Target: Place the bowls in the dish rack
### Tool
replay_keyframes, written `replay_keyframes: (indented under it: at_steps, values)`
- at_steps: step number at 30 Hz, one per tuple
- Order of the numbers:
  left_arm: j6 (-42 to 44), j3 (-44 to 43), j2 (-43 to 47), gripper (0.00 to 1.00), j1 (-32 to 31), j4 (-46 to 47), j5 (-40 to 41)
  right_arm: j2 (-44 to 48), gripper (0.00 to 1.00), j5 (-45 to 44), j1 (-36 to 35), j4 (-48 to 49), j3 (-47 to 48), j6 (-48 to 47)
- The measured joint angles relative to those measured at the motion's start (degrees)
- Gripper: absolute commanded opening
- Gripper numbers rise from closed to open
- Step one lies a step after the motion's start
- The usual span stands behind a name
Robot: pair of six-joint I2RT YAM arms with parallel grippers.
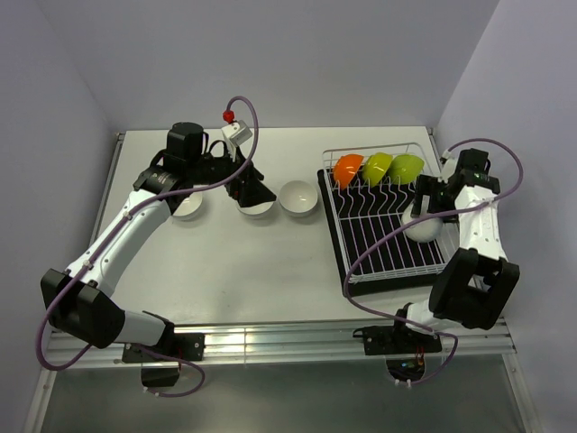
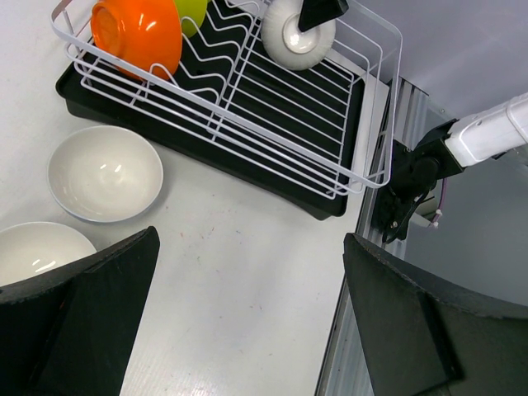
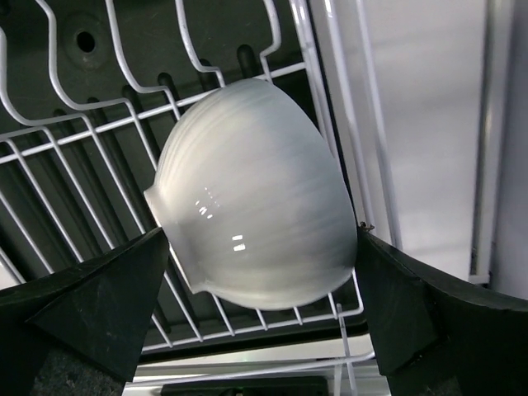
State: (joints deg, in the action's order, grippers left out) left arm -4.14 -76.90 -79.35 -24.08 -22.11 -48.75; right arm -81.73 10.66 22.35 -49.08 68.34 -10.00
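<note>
Right hand (image 3: 260,247) wide open around a white bowl (image 3: 247,190) tilted in the dish rack (image 1: 379,225); left hand (image 2: 249,239) wide open, empty.

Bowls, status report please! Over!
Left claw open over table. Right claw straddles white bowl in rack, grip unclear. Orange bowl, green bowls racked; three white bowls loose. Nothing in the way.

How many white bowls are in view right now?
4. On the table: left bowl, middle bowl, right bowl. The fourth bowl lies in the dish rack. Others may be hidden.
</note>
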Motion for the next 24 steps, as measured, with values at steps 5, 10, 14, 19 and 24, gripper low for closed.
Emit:
replay_keyframes:
  at_steps: [5,10,14,19,24]
  values:
    - [0.0,0.0,0.0,0.99,0.0,0.0,0.0,2.6,1.00,-2.5,0.0,0.0,0.0,0.1]
    - [0.0,0.0,0.0,0.99,0.0,0.0,0.0,4.4,1.00,-4.5,-0.8,0.3,0.0,0.2]
    - [0.0,0.0,0.0,1.00,0.0,0.0,0.0,4.4,1.00,-6.2,-2.0,0.7,0.0,0.1]
    - [0.0,0.3,0.0,0.99,0.2,-0.1,0.4,4.6,1.00,-6.9,-2.3,0.6,0.9,0.0]
    - [0.3,1.5,0.0,1.00,2.2,-1.4,3.1,5.9,1.00,-5.7,-2.3,0.3,6.5,-0.6]
